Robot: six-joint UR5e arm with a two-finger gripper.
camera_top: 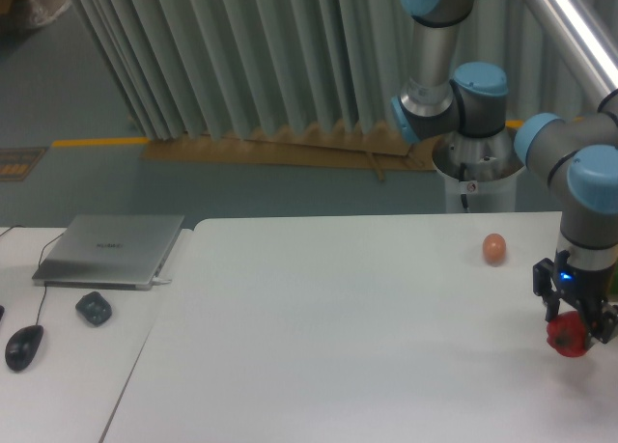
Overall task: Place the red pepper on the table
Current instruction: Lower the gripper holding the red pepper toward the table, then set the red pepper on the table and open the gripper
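Note:
The red pepper [569, 336] hangs just above the white table [348, 337] near its right side. My gripper [572, 325] points straight down and is shut on the pepper, its dark fingers clasping the top half. A faint shadow lies on the table below it. The arm's blue and grey wrist rises from the gripper toward the upper right.
An orange-pink egg-shaped ball [494, 248] lies on the table, up and left of the gripper. On the white desk at left sit a closed laptop [111, 249], a dark mouse [23, 346] and a small dark object [94, 309]. The robot base [480, 163] stands behind the table.

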